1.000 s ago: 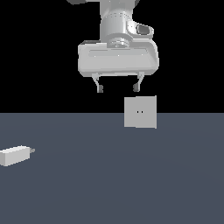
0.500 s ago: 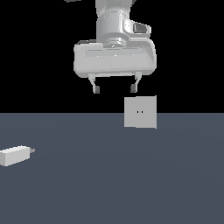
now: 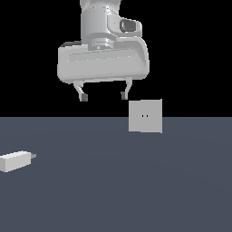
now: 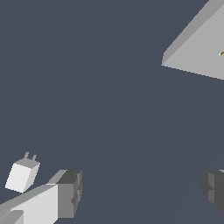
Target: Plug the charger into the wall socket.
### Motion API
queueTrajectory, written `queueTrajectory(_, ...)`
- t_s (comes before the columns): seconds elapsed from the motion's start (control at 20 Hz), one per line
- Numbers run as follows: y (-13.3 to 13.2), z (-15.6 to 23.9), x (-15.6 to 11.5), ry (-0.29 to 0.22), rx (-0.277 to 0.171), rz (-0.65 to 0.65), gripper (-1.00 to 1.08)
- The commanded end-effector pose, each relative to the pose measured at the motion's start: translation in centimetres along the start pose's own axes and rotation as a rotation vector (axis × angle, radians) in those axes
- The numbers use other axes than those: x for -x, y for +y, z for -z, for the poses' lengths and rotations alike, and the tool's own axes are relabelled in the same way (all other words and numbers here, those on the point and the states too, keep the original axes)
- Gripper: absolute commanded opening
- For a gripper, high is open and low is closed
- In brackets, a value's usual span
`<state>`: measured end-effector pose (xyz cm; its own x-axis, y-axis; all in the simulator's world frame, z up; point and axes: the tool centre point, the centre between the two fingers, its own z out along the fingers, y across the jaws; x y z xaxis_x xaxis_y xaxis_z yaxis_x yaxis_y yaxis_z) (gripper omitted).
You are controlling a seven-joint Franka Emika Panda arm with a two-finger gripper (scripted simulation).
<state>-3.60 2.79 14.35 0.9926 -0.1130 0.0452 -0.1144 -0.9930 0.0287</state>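
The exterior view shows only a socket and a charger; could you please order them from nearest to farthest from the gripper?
As that view shows them:
1. Socket: upright, just below the gripper, towards the view's right.
2. Charger: lying on the floor, far off at the view's left.

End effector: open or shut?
Open. The end effector hangs with its fingers spread wide apart, nothing between them; charger lies on the floor.

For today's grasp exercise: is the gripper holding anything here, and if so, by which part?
Nothing is held. The gripper hangs open and empty above the floor, and the charger lies apart from it at the exterior view's left.
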Motion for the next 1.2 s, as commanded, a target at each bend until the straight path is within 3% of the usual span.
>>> queueTrajectory(0.0, -1.2, -0.4, 0.8, 0.021, 0.000, -0.023, 1.00)
queueTrajectory(1.15, -10.9, -4.5, 4.9, 0.184, 0.014, -0.206, 1.00)
